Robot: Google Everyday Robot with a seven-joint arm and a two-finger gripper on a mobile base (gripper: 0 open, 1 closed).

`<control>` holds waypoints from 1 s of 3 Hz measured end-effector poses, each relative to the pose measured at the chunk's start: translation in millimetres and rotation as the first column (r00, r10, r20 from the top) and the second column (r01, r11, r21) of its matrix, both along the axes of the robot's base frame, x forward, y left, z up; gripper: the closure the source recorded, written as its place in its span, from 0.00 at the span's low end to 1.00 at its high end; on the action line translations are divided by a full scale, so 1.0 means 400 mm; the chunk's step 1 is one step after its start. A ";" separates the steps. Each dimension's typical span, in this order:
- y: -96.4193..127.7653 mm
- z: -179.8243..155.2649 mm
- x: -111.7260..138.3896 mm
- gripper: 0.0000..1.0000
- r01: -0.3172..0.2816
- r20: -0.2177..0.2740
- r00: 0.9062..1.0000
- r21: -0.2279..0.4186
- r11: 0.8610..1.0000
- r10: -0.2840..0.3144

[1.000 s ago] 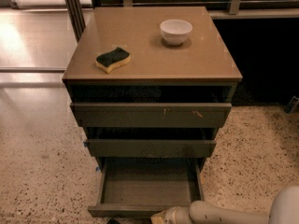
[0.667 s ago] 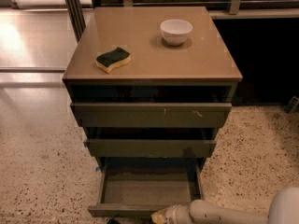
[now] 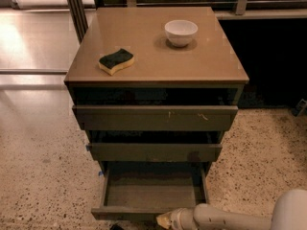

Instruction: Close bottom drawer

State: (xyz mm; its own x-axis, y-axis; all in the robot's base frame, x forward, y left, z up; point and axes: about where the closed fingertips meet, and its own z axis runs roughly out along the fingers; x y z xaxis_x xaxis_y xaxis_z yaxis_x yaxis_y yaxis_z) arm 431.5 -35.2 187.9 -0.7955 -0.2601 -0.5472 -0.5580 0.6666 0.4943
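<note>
Gripper (image 3: 165, 220) low at the bottom edge of the view: pale yellowish tip at the front lip of the bottom drawer (image 3: 153, 194), just right of the lip's middle. It seems to touch the lip, though contact is not certain. Open or closed: cannot tell from this angle. White arm (image 3: 225, 219) runs in from the lower right and lies nearly level. A rounded white part of the robot (image 3: 293, 210) fills the lower right corner.

Bottom drawer pulled well out of the cabinet. It is a shallow box with a plain grey floor, bare inside, and it is the narrowest of the three.

Middle drawer front (image 3: 156, 152) sits above it, out a little, with a dark gap over it. Top drawer front (image 3: 156, 118) is the widest, also out a little, with pale scratches right of centre.

Speckled terrazzo floor (image 3: 43, 176) on both sides of the cabinet.

Tan cabinet top (image 3: 158, 66). A sponge (image 3: 116, 61), yellow with a dark green face, lies near the left front. A white bowl (image 3: 181, 32) stands upright towards the rear right, well apart from the sponge.

Beyond are a dark recess with rails at the back and glossy pale flooring at upper left.
</note>
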 end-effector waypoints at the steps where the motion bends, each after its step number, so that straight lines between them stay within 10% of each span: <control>1: -0.016 -0.017 0.073 1.00 0.068 0.051 0.996 -0.018 0.997 -0.067; 3: -0.035 -0.021 0.172 1.00 0.164 0.106 0.981 -0.010 0.986 -0.162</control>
State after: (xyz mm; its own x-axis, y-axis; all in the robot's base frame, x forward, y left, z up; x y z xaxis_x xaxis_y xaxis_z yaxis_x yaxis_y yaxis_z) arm 500.3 -49.2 179.6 -0.7669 -0.1430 -0.6256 -0.4891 0.7613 0.4256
